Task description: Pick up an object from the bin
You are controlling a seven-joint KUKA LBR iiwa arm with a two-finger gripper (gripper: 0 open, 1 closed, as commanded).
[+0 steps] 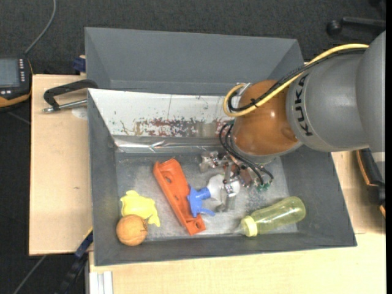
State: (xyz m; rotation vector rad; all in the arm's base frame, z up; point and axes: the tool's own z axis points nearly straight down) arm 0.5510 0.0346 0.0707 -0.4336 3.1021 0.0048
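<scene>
Our grey arm (343,103) enters from the right; its claw (228,187) hangs at frame centre, just right of a small blue piece (199,201) lying against the orange tool (176,192). Apart or together, we cannot tell.

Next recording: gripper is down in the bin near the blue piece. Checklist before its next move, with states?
1. Position: gripper low in the bin, beside the blue plastic piece: ok.
2. Load: something held? cannot tell.
3. Clearance: blue plastic piece lies against the orange plastic tool: not ok.
4. Neighbour: yellow-green bottle apart from the gripper: ok.
5. Others: orange ball and yellow toy off at the left corner: ok.
</scene>
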